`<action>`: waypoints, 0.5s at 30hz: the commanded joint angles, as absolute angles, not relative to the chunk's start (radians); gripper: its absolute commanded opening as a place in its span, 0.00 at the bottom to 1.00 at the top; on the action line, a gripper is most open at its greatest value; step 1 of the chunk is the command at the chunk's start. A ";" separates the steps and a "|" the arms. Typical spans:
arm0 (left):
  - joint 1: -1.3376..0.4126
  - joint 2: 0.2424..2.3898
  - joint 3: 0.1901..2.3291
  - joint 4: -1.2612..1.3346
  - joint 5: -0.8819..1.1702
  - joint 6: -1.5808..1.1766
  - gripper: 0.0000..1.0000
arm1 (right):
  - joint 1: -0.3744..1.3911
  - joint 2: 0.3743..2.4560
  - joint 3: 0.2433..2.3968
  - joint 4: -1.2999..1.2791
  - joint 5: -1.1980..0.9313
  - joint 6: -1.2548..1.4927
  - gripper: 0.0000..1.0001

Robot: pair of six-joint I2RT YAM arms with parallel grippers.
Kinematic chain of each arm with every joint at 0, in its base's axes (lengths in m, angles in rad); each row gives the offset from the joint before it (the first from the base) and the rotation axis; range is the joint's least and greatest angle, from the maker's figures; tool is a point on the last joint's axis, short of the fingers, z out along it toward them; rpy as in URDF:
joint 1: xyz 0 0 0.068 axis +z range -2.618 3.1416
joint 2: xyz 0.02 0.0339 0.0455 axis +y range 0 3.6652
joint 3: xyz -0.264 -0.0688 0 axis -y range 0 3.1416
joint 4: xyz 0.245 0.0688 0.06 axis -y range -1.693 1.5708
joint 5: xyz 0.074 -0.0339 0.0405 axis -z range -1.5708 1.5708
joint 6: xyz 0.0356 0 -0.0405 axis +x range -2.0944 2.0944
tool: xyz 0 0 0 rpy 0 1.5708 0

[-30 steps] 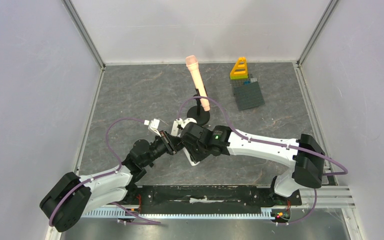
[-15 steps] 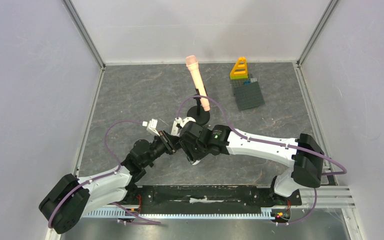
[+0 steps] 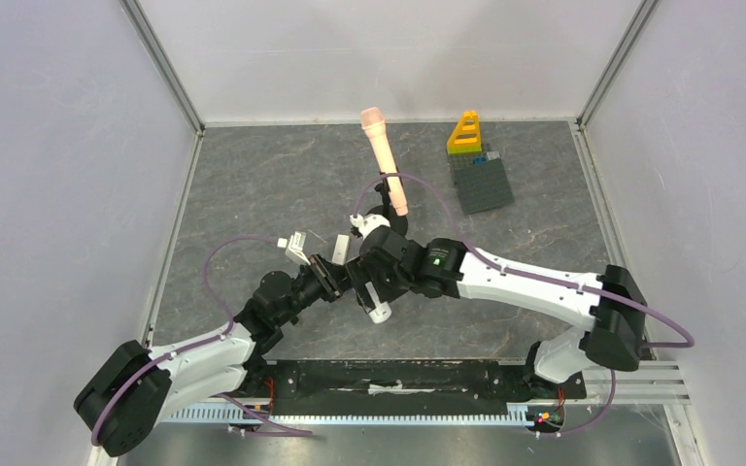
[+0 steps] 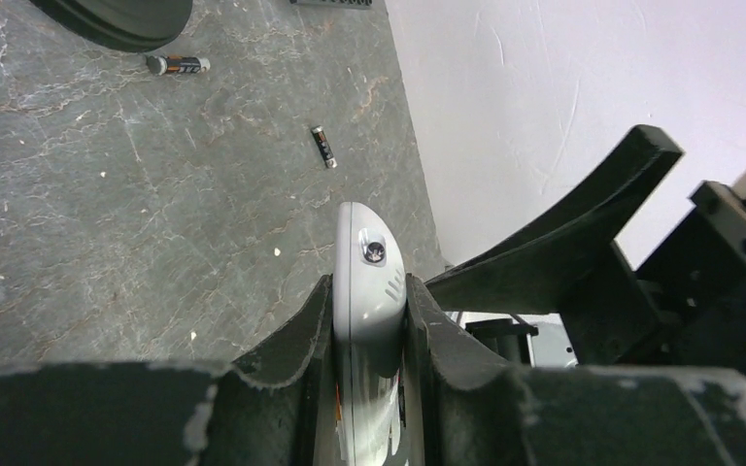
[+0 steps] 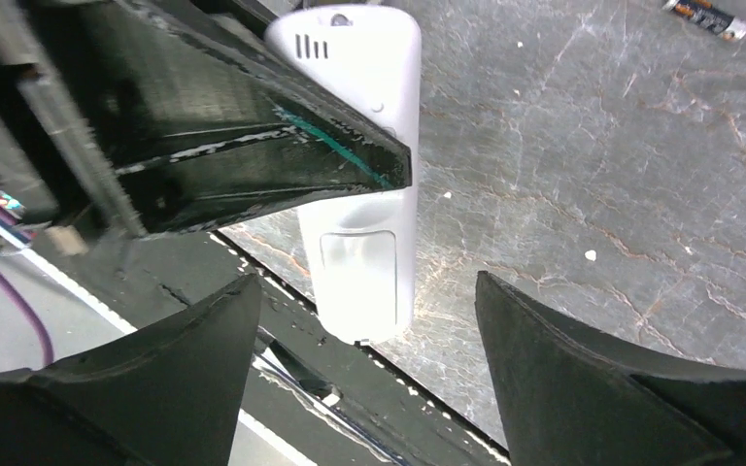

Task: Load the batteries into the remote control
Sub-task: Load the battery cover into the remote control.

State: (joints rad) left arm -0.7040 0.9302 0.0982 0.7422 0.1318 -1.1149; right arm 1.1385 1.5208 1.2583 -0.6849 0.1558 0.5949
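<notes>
My left gripper [image 4: 369,286] is shut on the white remote control [image 4: 371,262], which it grips edge-on by its long sides above the table. In the right wrist view the remote control [image 5: 359,146] shows its back with the rectangular cover panel [image 5: 357,267]. My right gripper [image 5: 367,282] stands open, its fingers either side of the remote's lower end and not touching it. Two batteries lie on the grey table: an orange-and-black one [image 4: 179,65] and a dark one [image 4: 322,147]. From above, both grippers meet at the table's middle, with the remote's white end [image 3: 379,311] sticking out.
A pink microphone [image 3: 385,160] leans on a black round stand [image 3: 390,228] just behind the grippers. A grey baseplate [image 3: 484,184] with a yellow piece [image 3: 464,134] lies at the back right. White walls close in the table on three sides.
My right gripper has opened wide and let go of the remote's end, and its wrist has shifted slightly towards the back. The left gripper keeps hold of the remote.
</notes>
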 commanded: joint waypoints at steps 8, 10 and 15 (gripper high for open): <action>-0.706 0.865 0.126 0.779 0.079 -1.256 0.02 | 1.104 1.213 1.047 -0.500 0.204 0.795 0.95; -0.707 0.835 0.121 0.777 0.066 -1.290 0.02 | 1.103 1.144 0.981 -0.456 0.231 0.867 0.95; -0.706 0.751 0.105 0.755 0.030 -1.387 0.02 | 1.103 0.985 0.802 -0.266 0.242 1.021 0.94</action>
